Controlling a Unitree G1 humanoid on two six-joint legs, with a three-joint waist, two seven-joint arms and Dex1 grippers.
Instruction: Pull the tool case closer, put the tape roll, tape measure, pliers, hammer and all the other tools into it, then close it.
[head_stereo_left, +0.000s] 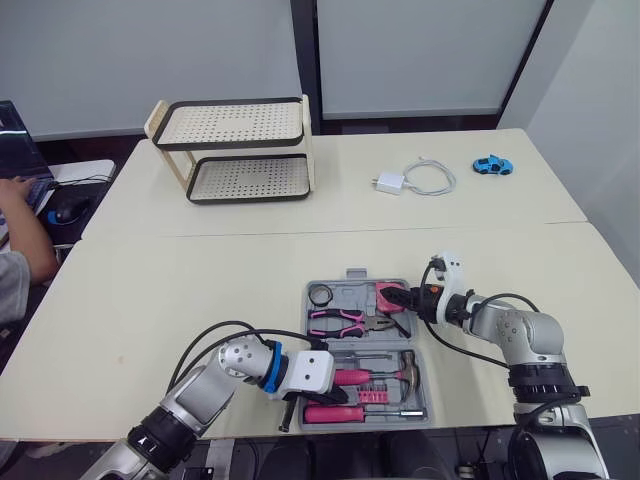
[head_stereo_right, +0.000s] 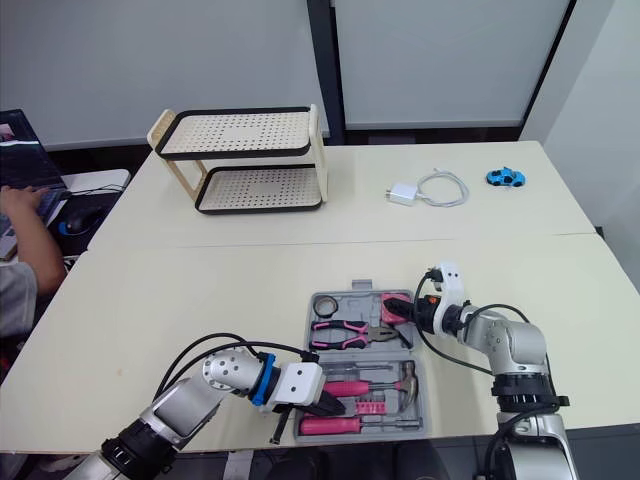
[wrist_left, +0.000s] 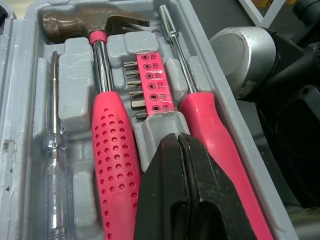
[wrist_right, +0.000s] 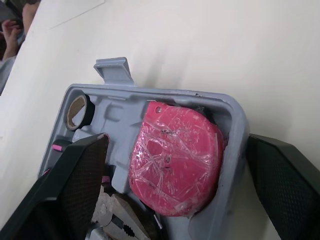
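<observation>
Your tool case (head_stereo_left: 345, 288) lies open flat on the worktop (head_stereo_left: 200, 290) at the edge nearest the robot, within easy reach of both arms. Its far half holds the tape roll (head_stereo_left: 320, 294), the pliers (head_stereo_left: 345, 321) and the tape measure (wrist_right: 175, 165). Its near half holds the hammer (wrist_left: 95, 25), a pink screwdriver (wrist_left: 215, 130), a bit holder (wrist_left: 152, 82) and a clear tester (wrist_left: 54, 150), each in its own moulded recess.

Your left pincer (wrist_left: 176, 142) is pressed together and grips nothing. It hangs low over the near half, between the hammer handle and the screwdriver, probably to press tools flat so nothing blocks the lid.

Your right pincer (head_stereo_left: 398, 298) is spread across the far half's wall on the robot's right, with one finger inside above the pliers and the other outside the case. That placement looks suited to gripping the wall and folding that half over. Packing looks finished and the case is not yet closed.
</observation>
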